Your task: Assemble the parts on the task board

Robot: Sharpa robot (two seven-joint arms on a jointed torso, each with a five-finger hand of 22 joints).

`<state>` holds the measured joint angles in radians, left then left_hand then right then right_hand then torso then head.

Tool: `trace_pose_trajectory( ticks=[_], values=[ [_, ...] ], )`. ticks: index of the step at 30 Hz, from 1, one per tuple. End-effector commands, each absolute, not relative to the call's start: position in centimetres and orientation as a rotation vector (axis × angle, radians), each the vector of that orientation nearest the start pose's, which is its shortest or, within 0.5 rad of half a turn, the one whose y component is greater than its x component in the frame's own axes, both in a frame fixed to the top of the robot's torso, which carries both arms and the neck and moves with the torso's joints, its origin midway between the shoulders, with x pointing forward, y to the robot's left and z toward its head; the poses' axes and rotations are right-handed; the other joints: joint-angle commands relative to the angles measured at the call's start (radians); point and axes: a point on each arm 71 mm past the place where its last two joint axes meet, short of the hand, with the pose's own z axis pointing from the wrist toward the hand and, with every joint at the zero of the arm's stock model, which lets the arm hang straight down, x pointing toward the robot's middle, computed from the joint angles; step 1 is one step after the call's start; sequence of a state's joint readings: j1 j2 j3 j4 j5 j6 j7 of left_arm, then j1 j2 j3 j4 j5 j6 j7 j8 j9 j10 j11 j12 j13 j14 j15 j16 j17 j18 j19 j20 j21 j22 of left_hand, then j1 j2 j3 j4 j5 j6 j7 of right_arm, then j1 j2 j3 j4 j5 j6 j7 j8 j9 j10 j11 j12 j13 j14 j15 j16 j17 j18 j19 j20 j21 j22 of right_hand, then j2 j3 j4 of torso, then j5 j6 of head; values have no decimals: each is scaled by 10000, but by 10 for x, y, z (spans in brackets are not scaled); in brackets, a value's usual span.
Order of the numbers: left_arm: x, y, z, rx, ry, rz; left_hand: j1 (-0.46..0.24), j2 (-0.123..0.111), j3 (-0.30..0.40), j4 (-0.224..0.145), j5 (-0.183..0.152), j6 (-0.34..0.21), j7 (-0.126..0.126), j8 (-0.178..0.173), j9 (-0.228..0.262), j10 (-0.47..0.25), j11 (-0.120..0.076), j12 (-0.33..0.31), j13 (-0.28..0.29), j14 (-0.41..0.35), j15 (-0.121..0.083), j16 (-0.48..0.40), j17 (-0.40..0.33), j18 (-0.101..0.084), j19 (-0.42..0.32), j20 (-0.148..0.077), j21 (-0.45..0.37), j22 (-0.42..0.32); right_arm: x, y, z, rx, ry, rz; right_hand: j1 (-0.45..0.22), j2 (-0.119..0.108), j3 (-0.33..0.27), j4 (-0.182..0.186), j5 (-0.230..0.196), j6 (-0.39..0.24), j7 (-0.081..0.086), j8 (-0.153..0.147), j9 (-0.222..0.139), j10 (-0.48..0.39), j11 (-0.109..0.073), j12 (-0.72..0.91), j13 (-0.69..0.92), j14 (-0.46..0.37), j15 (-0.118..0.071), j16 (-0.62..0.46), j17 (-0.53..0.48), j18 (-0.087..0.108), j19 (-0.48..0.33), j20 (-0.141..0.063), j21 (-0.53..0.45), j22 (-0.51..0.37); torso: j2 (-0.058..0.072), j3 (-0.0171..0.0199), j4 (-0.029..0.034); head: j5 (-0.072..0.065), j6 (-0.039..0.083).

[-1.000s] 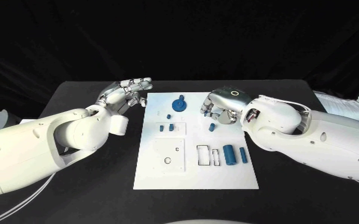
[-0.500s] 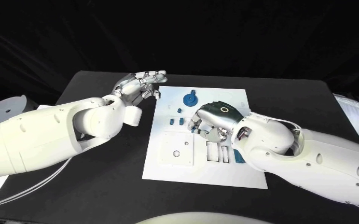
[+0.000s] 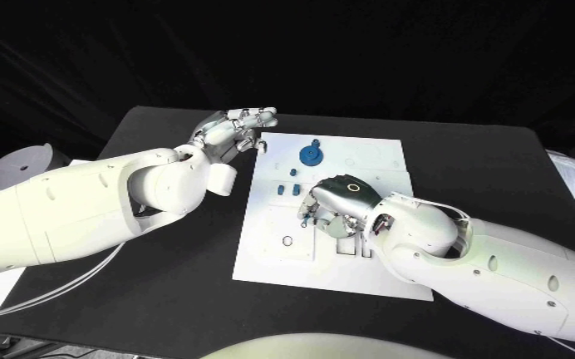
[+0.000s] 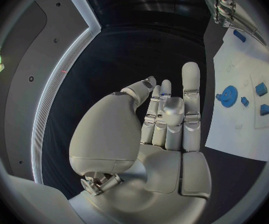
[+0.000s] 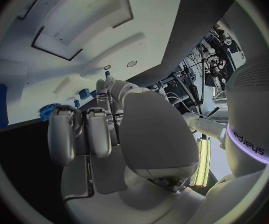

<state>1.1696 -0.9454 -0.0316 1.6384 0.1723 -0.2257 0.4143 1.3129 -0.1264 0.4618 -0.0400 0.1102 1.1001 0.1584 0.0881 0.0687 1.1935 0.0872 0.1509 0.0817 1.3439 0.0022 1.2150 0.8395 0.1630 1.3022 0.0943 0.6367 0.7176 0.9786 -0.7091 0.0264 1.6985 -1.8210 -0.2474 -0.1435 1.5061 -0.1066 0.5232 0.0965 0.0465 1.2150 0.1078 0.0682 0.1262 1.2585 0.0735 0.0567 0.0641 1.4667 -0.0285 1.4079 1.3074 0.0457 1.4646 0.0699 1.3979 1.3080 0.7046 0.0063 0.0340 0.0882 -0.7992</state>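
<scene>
Hovering right hand [image 3: 339, 203] over task board [image 3: 371, 155] | left hand [image 3: 233, 130] empty

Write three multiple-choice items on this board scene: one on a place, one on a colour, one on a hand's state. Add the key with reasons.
1. Where is the right hand?
A. over the middle of the task board
B. off the table
C. beside the board's far left corner

2. What colour is the gear-shaped part?
A. red
B. blue
C. yellow

3. What does the left hand hold?
A. a blue peg
B. the board's edge
C. nothing

Key: 1 A, the head view shows it above the board's centre. 2 B, it shows blue against the white plate. 3 C, the left wrist view shows an empty palm and the fingers extended.
</scene>
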Motion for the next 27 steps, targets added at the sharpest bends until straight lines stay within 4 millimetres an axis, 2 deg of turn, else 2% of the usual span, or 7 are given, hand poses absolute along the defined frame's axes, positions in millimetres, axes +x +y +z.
trace_pose_trajectory(
  ticks=[1,9,15,18,27],
  values=[
    [462,222,-181,-13108,13871,-17131,-111,3,-71,-11,-43,-44,29,28,-5,-69,1,40,3,-71,-2,-43,-17,183,-54,44,-56,-11,396,-80,-234,-5512,16462,8255,-128,4,49,4,30,24,75,70,22,306,-224,53,17,650,-7,32,467,86,54,10,8,441,0,4,6,-13,-37],
    [462,221,-181,-13117,13898,-17134,-111,3,-71,-11,-43,-44,29,28,-5,-69,1,40,3,-71,-2,-43,-17,183,-54,44,-56,-11,395,-76,-238,-5575,16577,8267,-133,4,56,-6,32,21,74,68,25,302,-225,52,17,649,-6,29,463,86,55,11,10,444,-3,9,9,33,-108],
    [462,221,-181,-13121,13917,-17141,-111,3,-71,-11,-43,-44,29,28,-5,-69,1,40,3,-71,-2,-43,-17,183,-54,44,-56,-11,397,-76,-241,-5641,16618,8111,-138,1,68,-23,33,17,75,64,28,294,-224,50,16,649,-5,31,464,87,53,12,6,439,-6,0,7,38,-130],
    [462,221,-181,-13123,13926,-17140,-111,3,-71,-11,-43,-44,29,28,-5,-69,1,40,3,-71,-2,-43,-17,183,-54,44,-56,-11,398,-77,-242,-5706,16635,7994,-140,0,69,-26,33,17,75,64,28,293,-224,50,16,648,-5,27,459,87,52,13,4,437,-11,1,2,87,-158],
    [462,222,-181,-13124,13950,-17132,-113,4,-86,-12,-41,-49,27,27,-5,-77,-1,47,2,-72,-1,-41,-21,183,-53,46,-60,-14,399,-79,-243,-5852,16591,7773,-145,-2,73,-33,33,15,76,62,30,289,-223,49,16,646,-4,18,447,89,49,13,0,432,-14,2,-1,108,-167]
  ],
)
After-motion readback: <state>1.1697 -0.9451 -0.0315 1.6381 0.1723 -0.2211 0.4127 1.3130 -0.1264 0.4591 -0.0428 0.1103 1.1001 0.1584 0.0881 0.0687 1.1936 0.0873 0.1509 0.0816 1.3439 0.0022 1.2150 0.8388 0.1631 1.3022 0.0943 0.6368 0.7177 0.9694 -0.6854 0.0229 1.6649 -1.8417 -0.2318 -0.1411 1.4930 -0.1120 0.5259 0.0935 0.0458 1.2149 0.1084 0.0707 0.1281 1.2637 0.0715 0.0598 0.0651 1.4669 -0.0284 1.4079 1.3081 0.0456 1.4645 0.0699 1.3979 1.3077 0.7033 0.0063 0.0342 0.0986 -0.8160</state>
